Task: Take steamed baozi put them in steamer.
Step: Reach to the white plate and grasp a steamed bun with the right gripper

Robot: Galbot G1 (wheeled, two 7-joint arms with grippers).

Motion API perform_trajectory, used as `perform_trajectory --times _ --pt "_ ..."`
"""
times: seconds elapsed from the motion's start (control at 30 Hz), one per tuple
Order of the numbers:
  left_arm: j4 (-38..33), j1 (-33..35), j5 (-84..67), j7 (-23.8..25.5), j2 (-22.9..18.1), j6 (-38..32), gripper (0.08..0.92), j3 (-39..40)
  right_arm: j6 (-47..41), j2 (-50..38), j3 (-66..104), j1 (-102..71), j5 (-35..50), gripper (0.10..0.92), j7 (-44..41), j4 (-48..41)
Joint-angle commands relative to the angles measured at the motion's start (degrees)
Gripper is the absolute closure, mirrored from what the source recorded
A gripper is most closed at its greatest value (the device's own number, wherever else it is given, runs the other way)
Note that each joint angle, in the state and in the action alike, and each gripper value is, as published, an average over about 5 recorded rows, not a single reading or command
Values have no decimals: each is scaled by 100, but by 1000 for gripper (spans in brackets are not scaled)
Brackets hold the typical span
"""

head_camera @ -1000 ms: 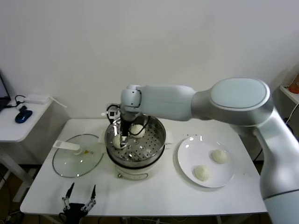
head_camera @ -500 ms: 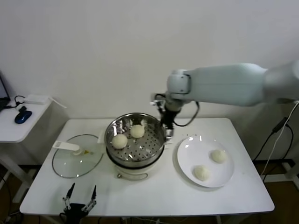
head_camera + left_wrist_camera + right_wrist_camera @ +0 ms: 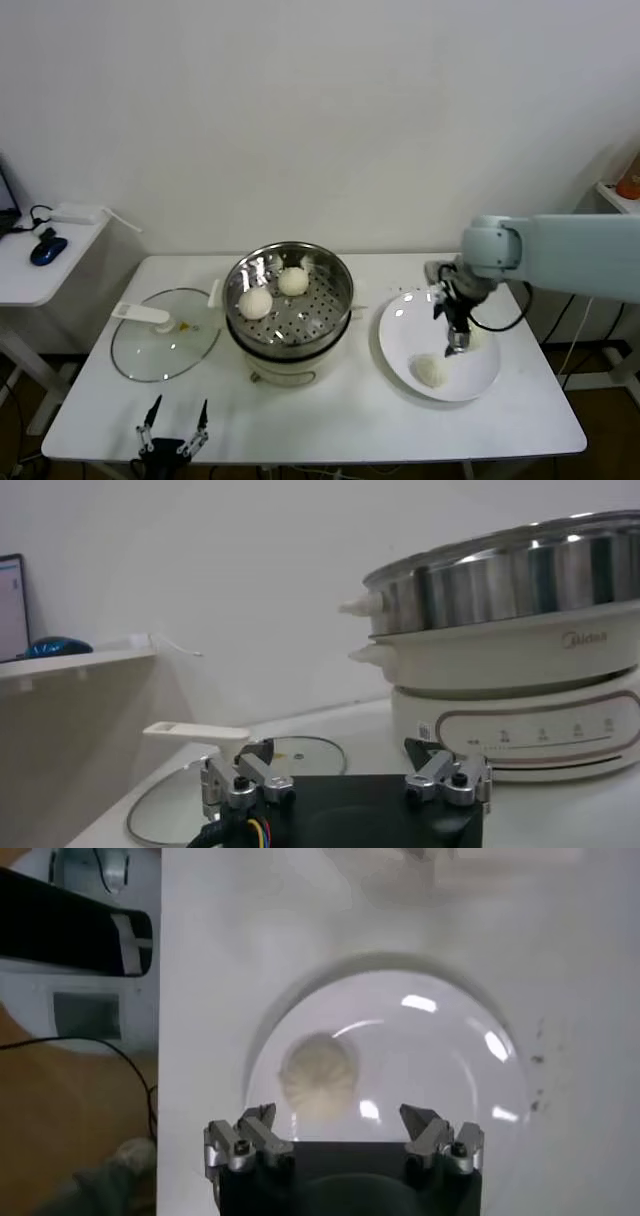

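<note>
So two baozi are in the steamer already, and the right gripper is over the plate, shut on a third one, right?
Not quite. The right gripper is open and holds nothing, as the right wrist view shows. It hangs above the plate, where two baozi lie. Two baozi sit in the steamer.

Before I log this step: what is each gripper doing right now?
Left gripper: open, empty, parked near the table's front edge.
Right gripper: open, empty, over the plate.

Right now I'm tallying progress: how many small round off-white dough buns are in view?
4: two in the shiny steel steamer, at and; two on the flat white plate, at and, the latter partly behind the right gripper.
</note>
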Motion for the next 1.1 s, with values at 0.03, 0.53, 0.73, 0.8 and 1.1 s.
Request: perform_trajectory --times 0.03,0.53,0.73,0.8,1.1 --pt "14 8 18 -6 -9 2 177 -4 -190 -820 788 -1568 -727 203 421 -48" --pt "3 16 26 -24 -28 18 177 -38 -4 -203 1941 -2488 -712 203 645 -1033" --pt "-1 19 15 -26 -27 31 177 -58 -46 -157 1874 -2452 -653 203 543 -952" --pt "1 17 14 -27 -25 34 177 -61 -64 -150 1855 -2426 -639 203 523 -946" --pt "-25 25 18 -27 -16 40 177 -62 -169 -93 1797 -2306 -393 362 501 -949"
